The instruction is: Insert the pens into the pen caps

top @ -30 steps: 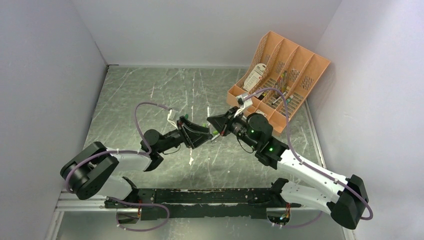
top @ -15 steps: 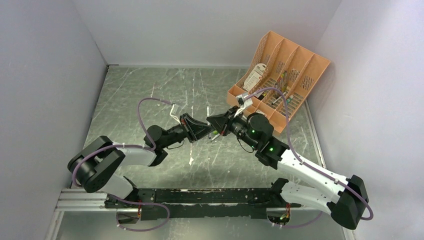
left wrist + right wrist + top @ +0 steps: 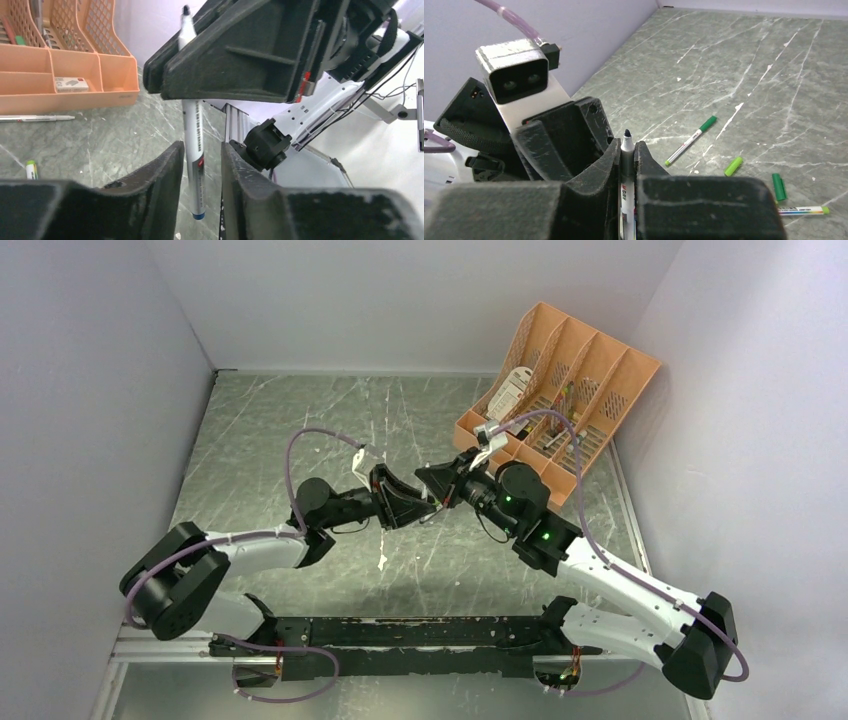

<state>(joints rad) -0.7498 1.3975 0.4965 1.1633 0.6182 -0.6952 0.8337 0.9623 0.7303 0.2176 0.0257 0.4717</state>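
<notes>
My right gripper (image 3: 626, 147) is shut on a pale pen (image 3: 626, 150) and holds it upright above the table, its dark tip above the fingers. In the left wrist view the same pen (image 3: 194, 145) hangs below the right gripper's fingers (image 3: 235, 55), its blue end down. My left gripper (image 3: 200, 150) is open, one finger on each side of the pen's lower body with a gap on both sides. From above, the two grippers meet at mid-table (image 3: 425, 500). A bright green cap (image 3: 733, 166) and a darker green cap (image 3: 778, 186) lie loose on the table.
The orange organizer (image 3: 560, 390) stands at the back right, but at the back left in the left wrist view (image 3: 75, 75). A pen with a green cap (image 3: 689, 140) and another pen (image 3: 804, 210) lie near the loose caps. A thin pen (image 3: 35, 118) lies before the organizer.
My left arm has stayed beside the right gripper, and its open fingers now stand around the held pen. The right gripper has barely moved.
</notes>
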